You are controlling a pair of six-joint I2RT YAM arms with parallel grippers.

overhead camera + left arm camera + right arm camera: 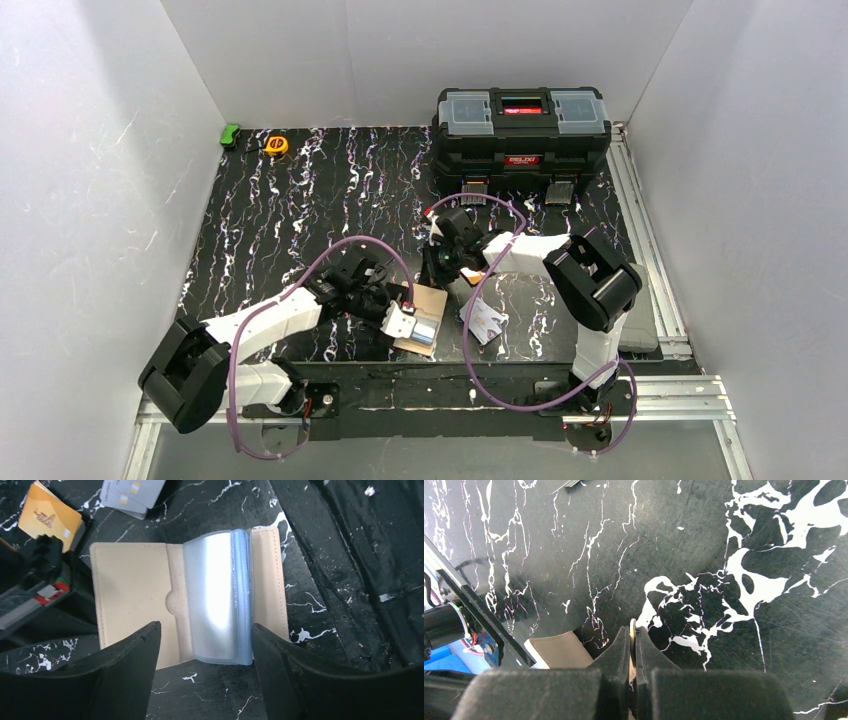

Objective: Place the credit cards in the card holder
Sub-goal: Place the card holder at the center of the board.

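The card holder (132,592) lies open on the table, cream-beige, with clear bluish sleeves (215,595) standing up from its spine. In the top view it (428,303) lies near the front edge. My left gripper (205,630) is open, its fingers on either side of the sleeves' near end without gripping them; it also shows in the top view (400,318). My right gripper (633,630) is shut on the edge of the holder's cover. An orange-yellow card (47,517) shows in the left wrist view. Two pale cards (132,492) lie overlapped on the table (487,322).
A big black toolbox (522,130) stands at the back right. A yellow tape measure (276,145) and a green object (230,134) lie at the back left. White walls enclose the black marbled table (300,210). Purple cables loop over both arms.
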